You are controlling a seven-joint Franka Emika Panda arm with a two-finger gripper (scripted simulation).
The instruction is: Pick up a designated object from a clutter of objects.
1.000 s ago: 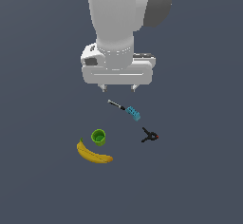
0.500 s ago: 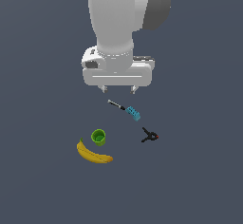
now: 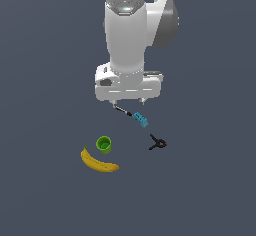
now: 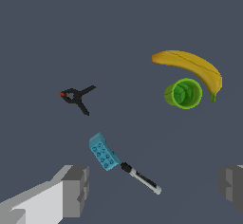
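The tool is seen with its fingers spread wide apart and nothing between them; it hangs above the bench, clear of every object.

The light-blue brick lies flat on the bench, studs up, just below the tool in the exterior view. One short end touches, or all but touches, the tip of the thin dark tool-shaped item; contact cannot be confirmed. The black clamp lies near the brick but apart from it. The green cup and banana lie close together, well apart from the brick.

Handling, as judged: the brick is expected to be light, rigid and hard-surfaced, probably smooth plastic, so some slip under the pads is possible but crushing is unlikely. The two long flat side walls are judged the best place to take hold, near the middle of its length, with the fingers turned square to the brick's diagonal lie. A grip across the short ends is not advised, since the thin item at one end would be disturbed. The studded top offers no purchase.
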